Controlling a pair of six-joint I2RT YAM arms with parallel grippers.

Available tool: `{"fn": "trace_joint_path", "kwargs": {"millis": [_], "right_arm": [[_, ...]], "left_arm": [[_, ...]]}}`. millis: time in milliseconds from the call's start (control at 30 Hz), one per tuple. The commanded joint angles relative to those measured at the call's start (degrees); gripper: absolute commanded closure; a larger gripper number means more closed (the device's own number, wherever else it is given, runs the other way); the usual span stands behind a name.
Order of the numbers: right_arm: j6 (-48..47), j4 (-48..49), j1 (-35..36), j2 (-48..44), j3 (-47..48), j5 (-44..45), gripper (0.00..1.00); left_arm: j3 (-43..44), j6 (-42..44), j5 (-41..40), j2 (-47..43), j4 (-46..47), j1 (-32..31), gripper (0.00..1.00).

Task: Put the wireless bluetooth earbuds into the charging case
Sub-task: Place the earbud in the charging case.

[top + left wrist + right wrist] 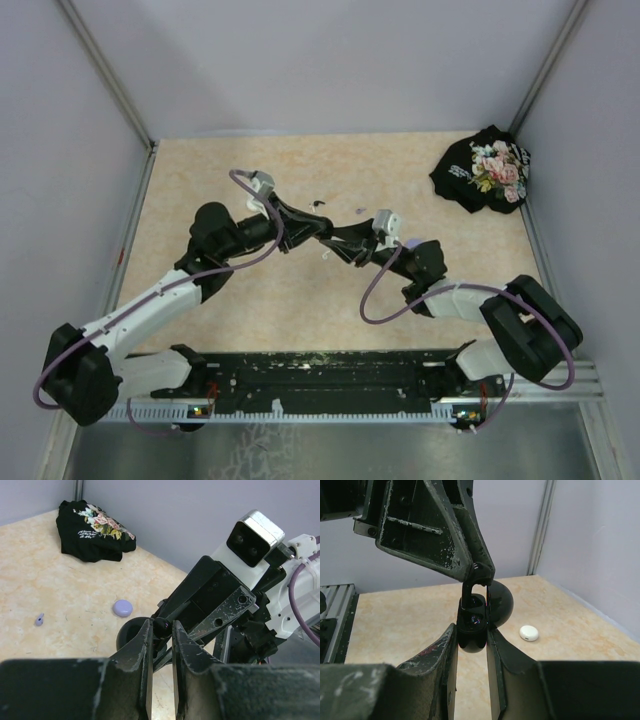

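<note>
Top external: we see both arms reaching to mid table (200, 170), with the left gripper (300, 222) and right gripper (340, 240) tip to tip above the surface. A black cloth w/ flower print (485, 170) lies bunched in the far right corner, well apart from the arms.

Left wrist: the L jaws are narrow, almost together, and we note a small black earbud (161, 626) pinched betw. the tips. The R gripper stands right opposite and v. close. Beyond it on the table lies a lilac case (122, 608), round and closed. A purple earbud (39, 620) lies loose further left, apart from that case.

Right wrist: the R jaws are narrow and clamp a black case (472, 625) by its sides. The case is open and its lid (502, 605) is tipped up behind. The L gripper comes in from above, and the black earbud sits at the mouth of the case, just over the glossy inside. We cannot tell if it is seated or only touching. A white case (529, 633) lies closed on the table to the right, apart from both grippers.
</note>
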Motion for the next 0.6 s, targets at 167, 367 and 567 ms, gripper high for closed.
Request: {"fn": "trace_joint_path", "kwargs": {"millis": [167,367,567], "right_arm": [[0.98,5.04,0.75,-0.71,1.57,-0.52,1.00],[1.08,5.23,0.74,-1.52,1.29,-0.54,1.00],[0.99,5.33,0.73,-1.81,0.89,-0.33,1.00]], "left_arm": [[-0.83,3.64,0.11,0.49,1.83,-2.00,0.83],[-1.09,5.64,-2.01,0.00,0.11,-2.48,0.83],[-1.21,6.07,-3.36,-1.49,-0.43,-2.48,0.83]]}}
